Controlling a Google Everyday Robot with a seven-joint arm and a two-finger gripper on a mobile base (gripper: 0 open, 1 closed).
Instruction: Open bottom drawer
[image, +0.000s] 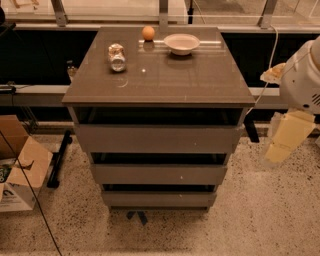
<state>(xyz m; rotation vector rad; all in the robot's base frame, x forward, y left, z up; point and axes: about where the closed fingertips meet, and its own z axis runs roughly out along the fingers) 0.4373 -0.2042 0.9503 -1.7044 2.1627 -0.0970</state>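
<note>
Cabinet (190, 75) of grey-brown at centre on speckled floor (270, 215), three drawer fronts stacked under its top; bottom drawer (159, 199) lowest and narrowest, just above the floor, its front in plain view; white robot arm (302, 82) at the right edge, well apart from the cabinet; cardboard box (17, 165) low at left, flaps open, near a black bar (59, 159) lying on the floor; pale yellow gripper (289, 137) hanging below the arm, level with the top drawer, touching nothing, open or closed impossible to tell; on the cabinet top, white bowl (181, 43), silver can (117, 56), orange (148, 33) at the back.
</note>
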